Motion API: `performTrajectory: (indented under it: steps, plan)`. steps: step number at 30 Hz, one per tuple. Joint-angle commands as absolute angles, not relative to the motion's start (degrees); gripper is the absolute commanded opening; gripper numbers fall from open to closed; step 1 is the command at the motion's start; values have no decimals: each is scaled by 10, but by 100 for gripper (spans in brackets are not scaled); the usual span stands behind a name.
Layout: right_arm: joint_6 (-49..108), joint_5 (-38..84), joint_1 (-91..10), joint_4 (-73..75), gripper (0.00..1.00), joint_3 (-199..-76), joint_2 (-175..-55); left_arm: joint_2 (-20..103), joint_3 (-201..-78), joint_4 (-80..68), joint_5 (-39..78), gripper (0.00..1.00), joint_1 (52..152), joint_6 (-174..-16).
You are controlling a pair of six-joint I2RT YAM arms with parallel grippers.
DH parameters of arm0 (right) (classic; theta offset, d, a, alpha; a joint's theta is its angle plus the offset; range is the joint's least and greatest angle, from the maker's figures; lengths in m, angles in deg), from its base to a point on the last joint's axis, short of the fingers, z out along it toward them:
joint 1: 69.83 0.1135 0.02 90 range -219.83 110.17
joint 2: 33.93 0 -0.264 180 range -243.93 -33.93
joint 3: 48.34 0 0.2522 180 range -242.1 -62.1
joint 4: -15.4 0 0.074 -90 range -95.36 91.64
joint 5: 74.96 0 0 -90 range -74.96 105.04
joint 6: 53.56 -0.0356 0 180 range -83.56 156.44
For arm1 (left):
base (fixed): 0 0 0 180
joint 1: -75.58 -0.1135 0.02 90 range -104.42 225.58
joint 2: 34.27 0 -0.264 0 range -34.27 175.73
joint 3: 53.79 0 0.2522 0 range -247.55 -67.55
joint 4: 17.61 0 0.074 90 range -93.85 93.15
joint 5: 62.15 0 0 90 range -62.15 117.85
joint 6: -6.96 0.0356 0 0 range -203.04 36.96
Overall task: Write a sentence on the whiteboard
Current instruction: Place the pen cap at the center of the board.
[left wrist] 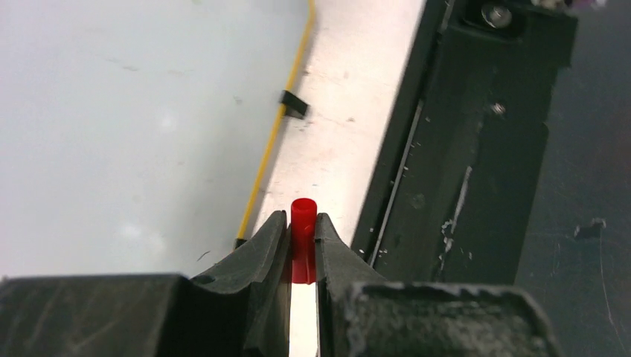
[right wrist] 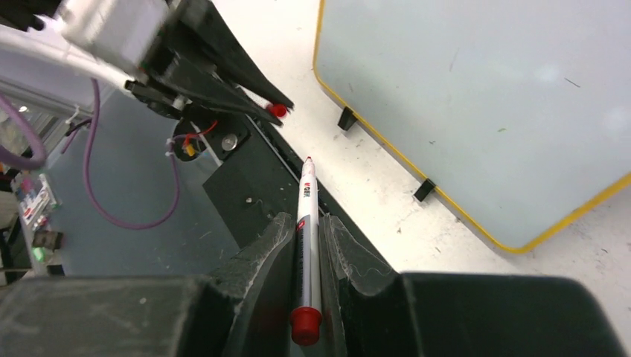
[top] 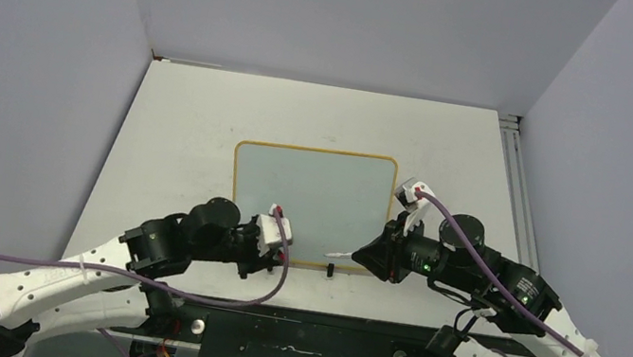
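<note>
Just off the near edge of the whiteboard (top: pixel 310 197), left jaws pinch a red cap (left wrist: pixel 303 223); right jaws clamp a pen (right wrist: pixel 307 216).

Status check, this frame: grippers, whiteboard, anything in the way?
Left gripper shut on red cap. Right gripper shut on marker, tip bare. Whiteboard blank; nothing lying on it.

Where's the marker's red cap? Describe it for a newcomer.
Start at the pale glossy yellow-framed whiteboard lying on the white table. Over its near edge, towards the left, the left gripper is shut on a small red plastic cap. Unlike the long white marker pen in the right gripper, it is stubby and all red.
</note>
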State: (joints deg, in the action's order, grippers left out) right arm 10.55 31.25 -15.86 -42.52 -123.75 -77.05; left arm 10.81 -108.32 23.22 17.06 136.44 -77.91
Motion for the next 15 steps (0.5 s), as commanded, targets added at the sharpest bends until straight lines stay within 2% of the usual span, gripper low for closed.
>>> performTrajectory:
  steps: [1, 7, 12, 15]
  plan:
    - [113, 244, -160, -422, 5, -1256, -767, 65, -1106, 166, 141, 0, 1289, -848]
    - [112, 214, -160, -402, 5, -1250, -758, 61, -1180, 156, 150, 0, 1200, -884]
    - [107, 203, -160, -382, 5, -1226, -752, 106, -1249, 200, 254, 0, 1128, -909]
    - [103, 201, -160, -371, 5, -1214, -747, 110, -1257, 196, 250, 0, 1053, -937]
